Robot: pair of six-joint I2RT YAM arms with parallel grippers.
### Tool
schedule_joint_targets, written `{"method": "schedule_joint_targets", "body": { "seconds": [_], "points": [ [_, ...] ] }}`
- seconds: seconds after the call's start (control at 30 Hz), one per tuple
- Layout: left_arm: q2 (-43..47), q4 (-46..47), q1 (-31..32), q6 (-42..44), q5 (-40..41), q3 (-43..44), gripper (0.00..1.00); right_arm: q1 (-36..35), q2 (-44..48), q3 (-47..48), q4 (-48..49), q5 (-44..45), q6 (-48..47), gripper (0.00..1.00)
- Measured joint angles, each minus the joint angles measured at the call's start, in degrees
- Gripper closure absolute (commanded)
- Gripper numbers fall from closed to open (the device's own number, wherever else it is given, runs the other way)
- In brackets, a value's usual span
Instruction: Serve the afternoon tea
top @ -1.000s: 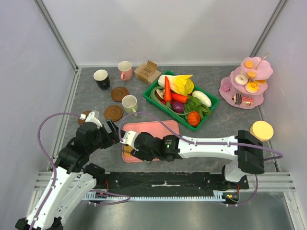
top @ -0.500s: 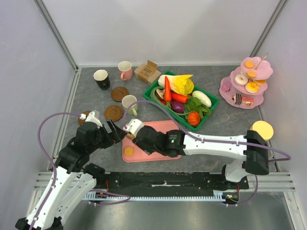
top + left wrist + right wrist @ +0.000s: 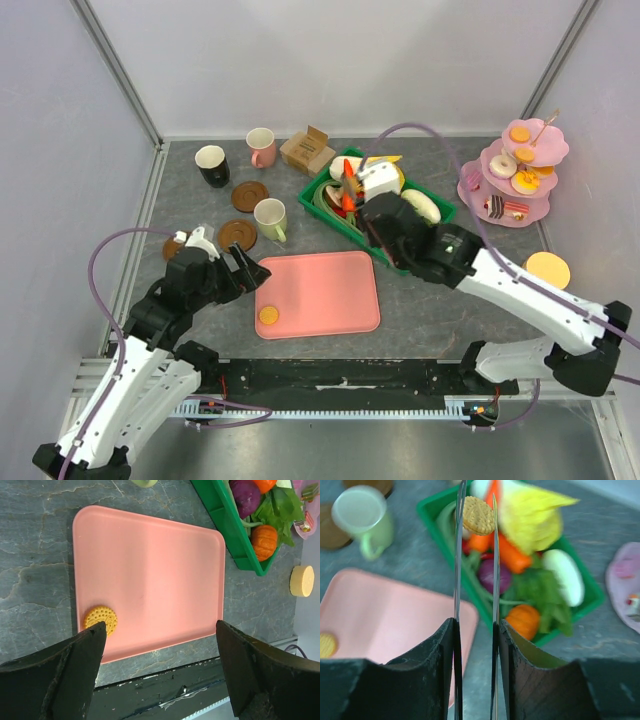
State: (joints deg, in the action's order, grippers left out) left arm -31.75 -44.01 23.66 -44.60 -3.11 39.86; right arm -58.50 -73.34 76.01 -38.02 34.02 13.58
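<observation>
While one orange biscuit [image 3: 100, 620] lies at the pink tray's [image 3: 150, 570] seven o'clock, the right gripper [image 3: 477, 500] pinches a second biscuit [image 3: 478, 516], left gripper [image 3: 160, 630] agape, mugs [image 3: 269, 217] unserved.

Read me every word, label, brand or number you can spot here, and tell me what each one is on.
None: no word, number or logo can be read in any view.
The cardboard box: any print is too small to tell.
The pale-green mug, pink tray and green crate: plain.
The biscuit: moulded dots only, no letters.
</observation>
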Motion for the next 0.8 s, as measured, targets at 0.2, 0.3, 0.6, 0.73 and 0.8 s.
{"method": "schedule_joint_targets", "body": {
  "seconds": [0.2, 0.3, 0.6, 0.73, 0.8],
  "points": [
    [-2.10, 3.63, 0.00, 0.00, -1.01, -1.38, 0.04, 12.57, 4.07, 7.26, -3.54, 9.49, -0.90, 0.56],
    [-4.17, 6.36, 0.00, 0.00, -2.12, -1.99, 0.04, 20.35, 5.40, 10.97, -4.09, 13.53, -1.88, 0.56],
    [-12.35, 14.86, 0.00, 0.07, -6.62, -2.58, 0.04, 44.33, 2.29, 17.70, -5.31, 13.68, -3.87, 0.57],
    [-12.98, 18.34, 0.00, 0.09, -9.33, -4.00, 0.04, 53.55, -0.02, 17.57, -7.10, 10.08, -4.46, 0.57],
    [-13.00, 19.80, 0.00, 0.09, -10.45, -4.74, 0.04, 57.13, -0.68, 17.40, -7.63, 7.58, -4.55, 0.58]
  ]
}}
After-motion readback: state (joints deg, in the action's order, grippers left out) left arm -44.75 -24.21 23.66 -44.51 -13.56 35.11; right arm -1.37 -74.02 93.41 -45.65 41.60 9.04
